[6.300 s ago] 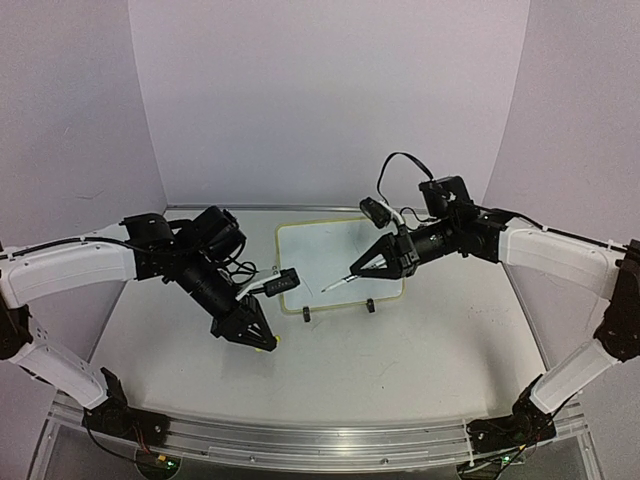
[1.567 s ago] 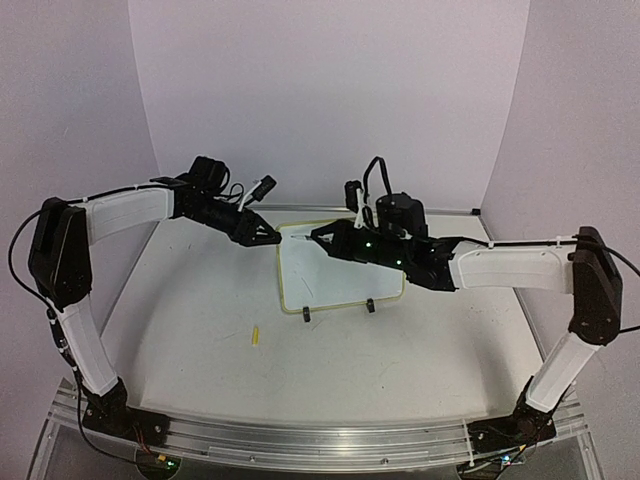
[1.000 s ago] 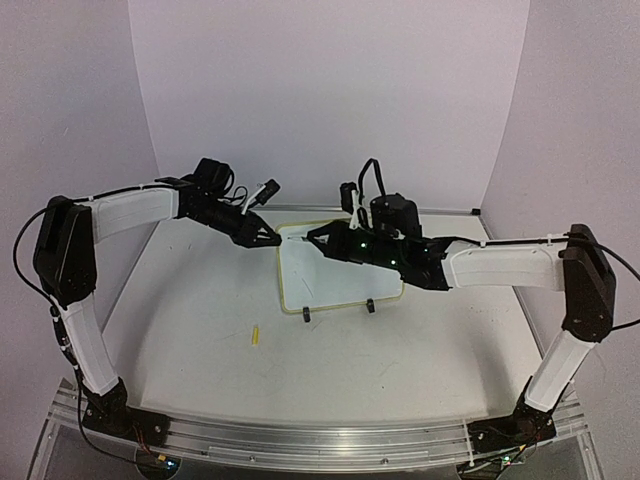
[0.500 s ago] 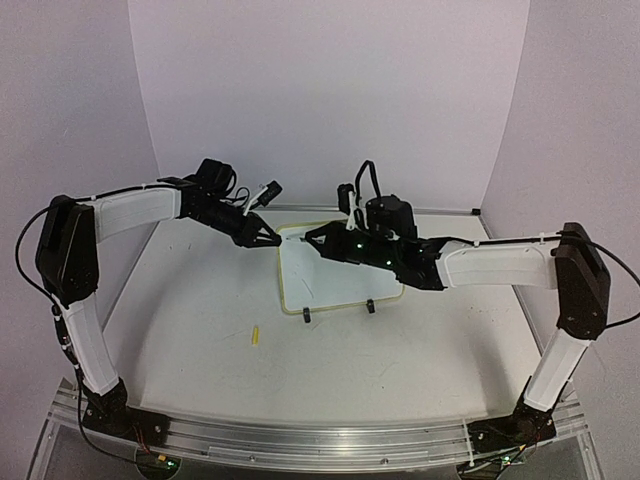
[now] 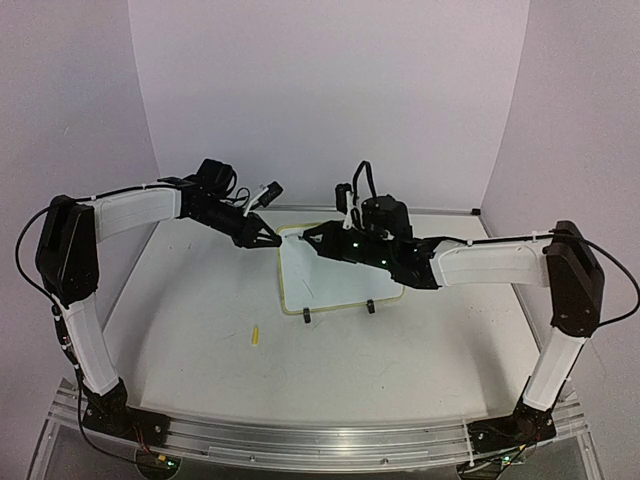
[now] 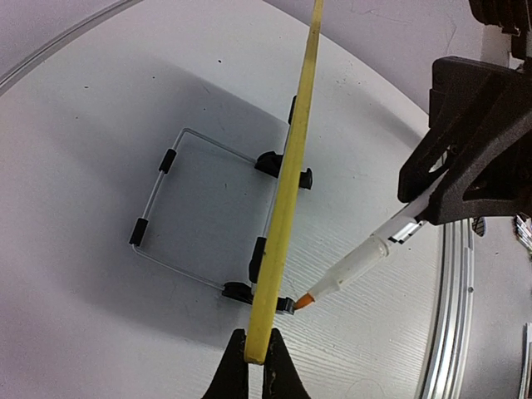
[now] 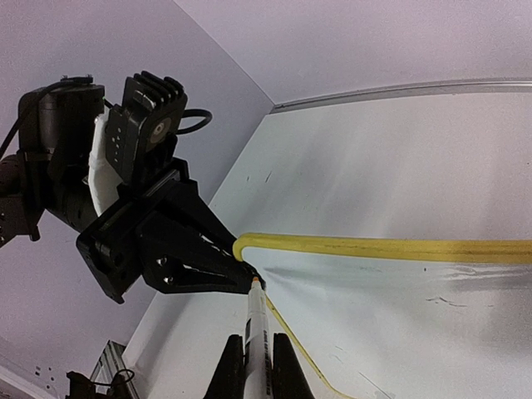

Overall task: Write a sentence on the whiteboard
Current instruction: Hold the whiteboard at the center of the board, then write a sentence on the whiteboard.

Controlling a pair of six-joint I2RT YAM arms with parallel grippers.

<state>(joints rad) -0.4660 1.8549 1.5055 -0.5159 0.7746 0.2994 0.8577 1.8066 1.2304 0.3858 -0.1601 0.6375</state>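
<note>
1. The whiteboard stood near the back middle of the table, between the two arms. It was white with a thin yellow rim.
2. Its two black clip feet were on the near long edge, down on the table.
3. The left wrist camera saw the board from its thin edge. A wire stand sat behind the board on the table.
4. The left arm reached in from the left side. Its jaws were clenched on the yellow rim at the board's far left corner.
5. The right arm reached over the board from the right side. Its jaws were squeezed shut around a marker.
6. The marker was white with an orange tip. The tip pointed at that same corner, just beside the left jaws and right by the white face.
7. A few faint marks showed on the white face. They may have been writing, but they were too small to read.
8. A small yellow piece lay on the table in front of the board. It was well apart from the board and from both arms.
</note>
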